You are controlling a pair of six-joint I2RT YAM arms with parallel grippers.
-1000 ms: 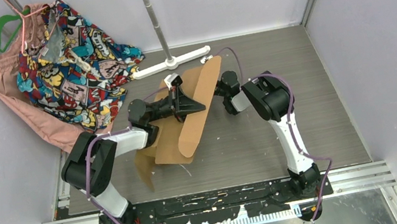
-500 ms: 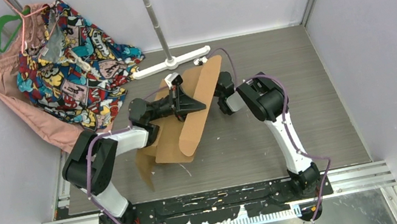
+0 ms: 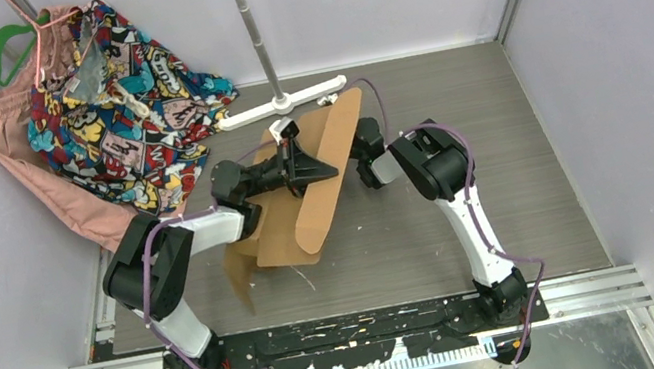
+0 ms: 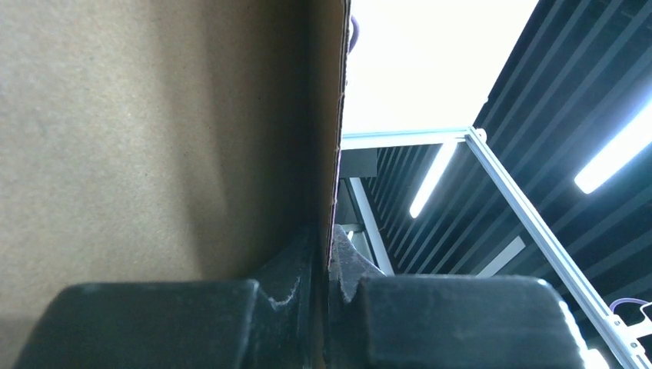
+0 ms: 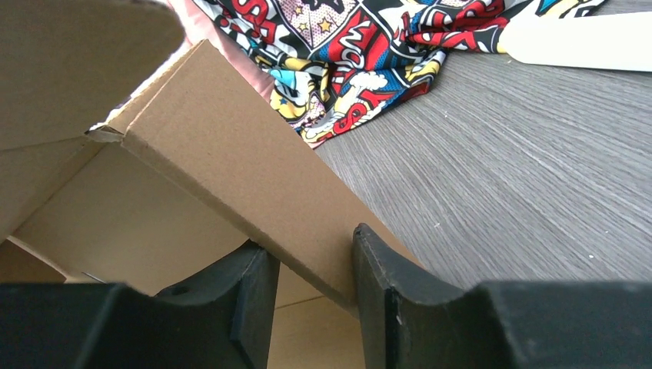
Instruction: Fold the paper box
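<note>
Your paper box [image 3: 306, 203] stands tilted mid-table, lifted. Since a second ago, your right gripper [image 5: 311, 296] moved closer and narrowed around a flap edge. Your left gripper [image 4: 329, 261] stays clamped on a panel, arm reaching forward.

The top view is bright and even, with soft shadows. In the left wrist view, long ceiling lights [image 4: 615, 154] glare white to the right of the fingers [image 4: 288, 277], which look dark and blurry. The right wrist view is sharp farther out.
</note>
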